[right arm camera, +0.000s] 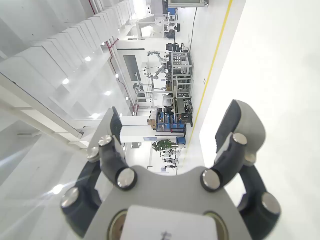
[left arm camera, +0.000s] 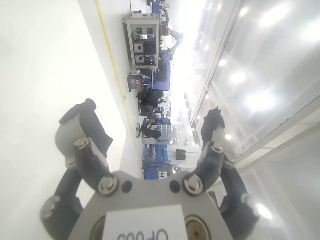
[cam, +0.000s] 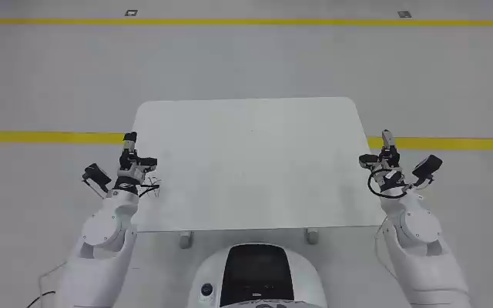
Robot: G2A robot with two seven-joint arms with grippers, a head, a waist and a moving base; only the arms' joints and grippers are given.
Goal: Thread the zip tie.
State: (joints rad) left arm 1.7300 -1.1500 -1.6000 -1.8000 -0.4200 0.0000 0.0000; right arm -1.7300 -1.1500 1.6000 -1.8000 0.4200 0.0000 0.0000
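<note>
Zip tie: cannot tell where it is. A thin black loop (cam: pixel 377 185) hangs by the right wrist in the top view, too small to call cable or tie. The fine dark strands (cam: pixel 150 186) by the left wrist are equally unclear. From above, the left gripper (cam: pixel 129 145) sits at the left edge of the white rounded-corner table (cam: pixel 246 162) and the right gripper (cam: pixel 387 143) just off its right edge. Both are turned side-on there, so the finger gap is unreadable. The wrist views settle it: left fingers (left arm camera: pixel 90 126) spread wide apart, gripping nothing; right fingers (right arm camera: pixel 227 123) likewise apart, gripping nothing. Each wrist camera's near foreground is blocked by its own silver gripper base. Wrist views look along the table edge into a hall, which the top view lacks: grey metal-framed cabinet (left arm camera: pixel 142 43), blue workbenches (right arm camera: pixel 170 123), bright ceiling lamps (left arm camera: pixel 260 98). A yellow floor stripe (cam: pixel 62 137) runs past the table on both sides.
</note>
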